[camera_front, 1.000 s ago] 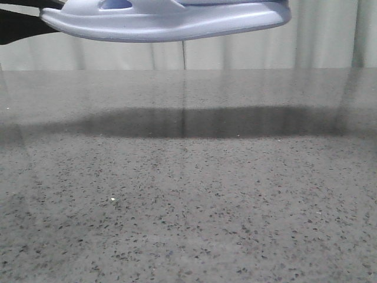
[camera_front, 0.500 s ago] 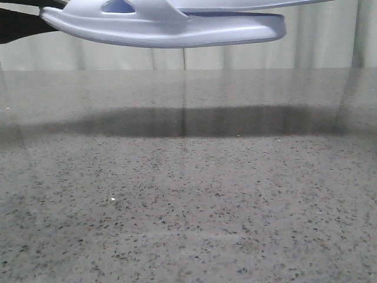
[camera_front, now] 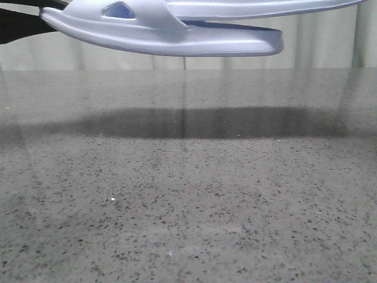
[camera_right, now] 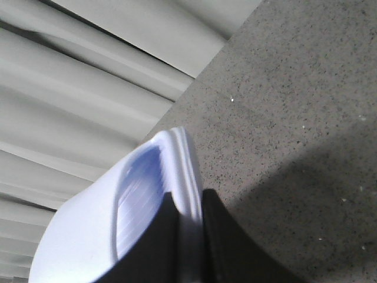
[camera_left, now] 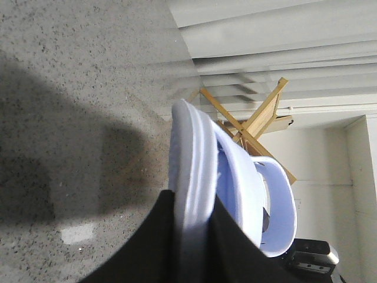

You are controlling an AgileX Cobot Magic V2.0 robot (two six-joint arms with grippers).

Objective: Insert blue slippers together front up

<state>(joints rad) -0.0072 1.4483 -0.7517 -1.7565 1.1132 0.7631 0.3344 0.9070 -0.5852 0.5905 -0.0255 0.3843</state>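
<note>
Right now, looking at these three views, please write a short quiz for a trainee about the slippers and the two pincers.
1. True or false: both blue slippers rest flat on the grey table.
2. In the left wrist view, what is the left pincer clamped on? A) the sole edge of a slipper B) a wooden stand C) nothing
3. In the front view, what dark shape lies on the table beneath the slippers?

Key
1. False: they are held in the air above the table.
2. A
3. Their shadow.
</note>
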